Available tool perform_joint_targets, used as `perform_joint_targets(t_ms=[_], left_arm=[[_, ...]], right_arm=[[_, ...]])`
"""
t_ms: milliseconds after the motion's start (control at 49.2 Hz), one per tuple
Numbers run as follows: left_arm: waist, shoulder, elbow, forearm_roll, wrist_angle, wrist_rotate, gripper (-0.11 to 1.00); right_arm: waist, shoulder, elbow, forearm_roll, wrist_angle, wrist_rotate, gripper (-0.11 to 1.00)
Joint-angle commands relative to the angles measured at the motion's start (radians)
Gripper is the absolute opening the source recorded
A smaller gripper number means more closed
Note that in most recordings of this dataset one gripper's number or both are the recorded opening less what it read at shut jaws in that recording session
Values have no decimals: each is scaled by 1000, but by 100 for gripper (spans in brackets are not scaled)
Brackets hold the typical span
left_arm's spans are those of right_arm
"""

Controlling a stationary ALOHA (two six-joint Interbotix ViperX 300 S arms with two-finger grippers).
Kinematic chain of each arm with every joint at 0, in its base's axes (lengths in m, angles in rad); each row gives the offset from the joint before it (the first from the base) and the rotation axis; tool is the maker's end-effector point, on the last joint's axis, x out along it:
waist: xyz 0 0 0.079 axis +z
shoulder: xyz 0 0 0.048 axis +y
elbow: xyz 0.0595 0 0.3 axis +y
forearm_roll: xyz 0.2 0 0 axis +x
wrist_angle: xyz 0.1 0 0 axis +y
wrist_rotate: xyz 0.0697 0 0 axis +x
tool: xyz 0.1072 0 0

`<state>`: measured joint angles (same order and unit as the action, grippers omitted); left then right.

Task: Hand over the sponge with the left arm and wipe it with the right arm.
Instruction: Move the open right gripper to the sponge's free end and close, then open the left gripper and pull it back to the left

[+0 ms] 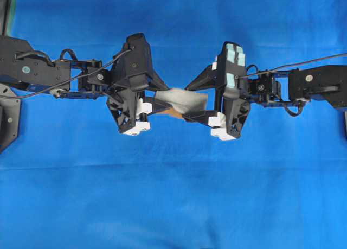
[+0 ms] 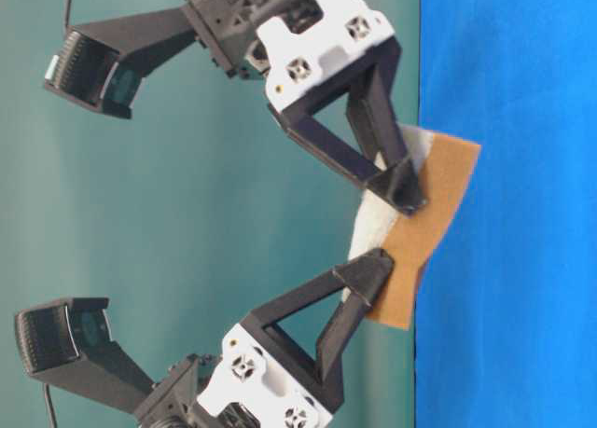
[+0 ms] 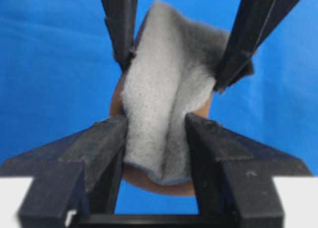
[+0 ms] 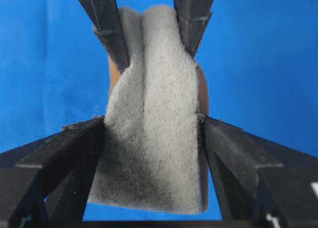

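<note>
Blue cloth (image 1: 173,195) fills the overhead view, and the two black arms meet nose to nose above it. Left arm's plain black gripper (image 1: 162,102) pinches one end of the small whitish-grey fuzzy sponge with the tan base (image 1: 181,100); right arm's teal-patched gripper (image 1: 196,101) has its fingers round the other end, jaws wide.

Down at table level, the sponge (image 2: 424,214) hangs in the air between two sets of black fingers, tan side facing us, bent into a curve. Which arm is which, I can't tell from here.

Left wrist camera: left gripper (image 3: 155,126) partly closed, fingers squeezing the fuzzy pad (image 3: 164,109) into a fold.

Right wrist camera: right gripper (image 4: 151,122) spread wide, fingertips just touching the sponge's (image 4: 154,118) edges.
</note>
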<state>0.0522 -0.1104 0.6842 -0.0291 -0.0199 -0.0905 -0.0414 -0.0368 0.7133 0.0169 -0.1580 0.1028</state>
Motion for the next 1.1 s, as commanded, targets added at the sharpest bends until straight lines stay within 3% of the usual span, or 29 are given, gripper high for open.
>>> perform_joint_targets(t_ms=[0,345,406,569,1077], left_arm=[[2,-17,-11,0,-11,-2,33],[2,-18,-11,0,-9,0,33],[2,-18,-11,0,-9,0,33],[2,-17,-12,0,-11,3,24],[3,-49,11,0,-29,12,23]], right_arm=[[2,-3,-20,2,-2,-2,73],[2,0,-20,-2,5,-9,65],[2,0,-21,-5,15,-11,55],[2,-3,-23,-14,44,-14,15],[0,-52,-5,-23,64,-17,14]])
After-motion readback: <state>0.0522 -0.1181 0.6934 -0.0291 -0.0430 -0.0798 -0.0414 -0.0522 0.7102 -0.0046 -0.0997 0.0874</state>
